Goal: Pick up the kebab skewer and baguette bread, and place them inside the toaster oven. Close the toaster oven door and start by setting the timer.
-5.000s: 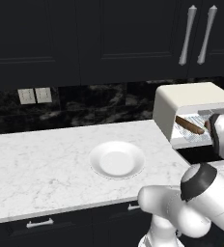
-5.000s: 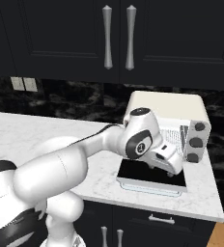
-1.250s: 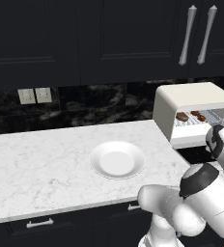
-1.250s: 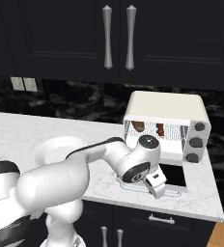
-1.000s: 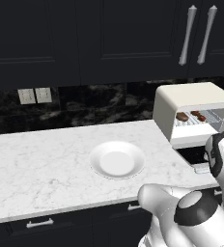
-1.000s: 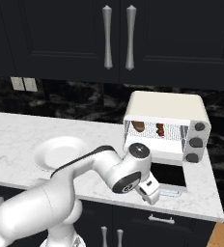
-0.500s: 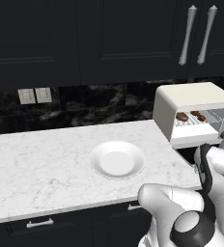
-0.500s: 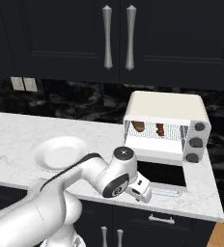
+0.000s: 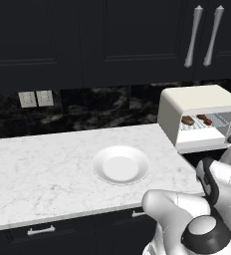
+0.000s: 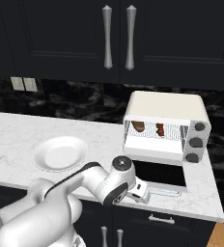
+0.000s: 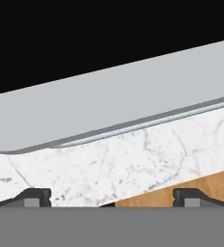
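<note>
Gripper [image 11: 112,200] spread fully wide and empty, positioned just below the lowered toaster oven door [image 11: 109,108], over the counter [image 11: 133,164] edge.

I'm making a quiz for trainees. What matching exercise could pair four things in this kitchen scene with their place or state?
Column 1:
1. white plate
2. toaster oven door
3. kebab skewer
4. gripper

Column 2:
A. folded down flat over the counter
B. open, at the front edge of the open door
C. empty, on the marble counter left of the toaster oven
D. on the wire rack inside the oven, beside the baguette bread

Pairs: 1-C, 2-A, 3-D, 4-B
</note>
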Available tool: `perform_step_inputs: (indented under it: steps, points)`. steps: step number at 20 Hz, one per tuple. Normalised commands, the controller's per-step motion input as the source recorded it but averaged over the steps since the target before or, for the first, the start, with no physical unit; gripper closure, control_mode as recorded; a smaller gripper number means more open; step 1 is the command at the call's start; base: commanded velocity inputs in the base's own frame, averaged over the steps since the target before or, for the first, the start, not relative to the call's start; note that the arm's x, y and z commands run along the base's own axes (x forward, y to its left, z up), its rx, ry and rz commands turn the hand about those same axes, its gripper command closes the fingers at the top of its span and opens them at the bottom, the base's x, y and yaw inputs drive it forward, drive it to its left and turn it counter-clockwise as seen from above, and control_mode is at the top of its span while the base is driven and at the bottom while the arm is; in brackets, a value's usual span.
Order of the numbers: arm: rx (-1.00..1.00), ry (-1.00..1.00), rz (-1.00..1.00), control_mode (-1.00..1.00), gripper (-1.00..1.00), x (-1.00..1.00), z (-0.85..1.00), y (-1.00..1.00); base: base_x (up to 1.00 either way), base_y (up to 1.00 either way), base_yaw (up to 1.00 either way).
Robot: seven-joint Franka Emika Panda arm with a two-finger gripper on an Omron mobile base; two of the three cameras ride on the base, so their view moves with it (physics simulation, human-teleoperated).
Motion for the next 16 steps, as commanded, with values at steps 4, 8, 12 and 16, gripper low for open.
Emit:
perform_step_inputs:
  steps: [4, 8, 12, 16]
  points:
    - [0.00, 0.02, 0.00, -1.00, -1.00, 0.20, -0.01, 0.00, 0.00, 0.00, 0.00]
    - [0.00, 0.04, 0.00, -1.00, -1.00, 0.06, -0.02, -0.02, 0.00, 0.00, 0.00]
    - [0.00, 0.03, 0.00, -1.00, -1.00, 0.05, -0.07, 0.00, 0.00, 0.00, 0.00]
    - [0.00, 0.00, 0.00, -1.00, -1.00, 0.03, -0.10, 0.00, 0.00, 0.00, 0.00]
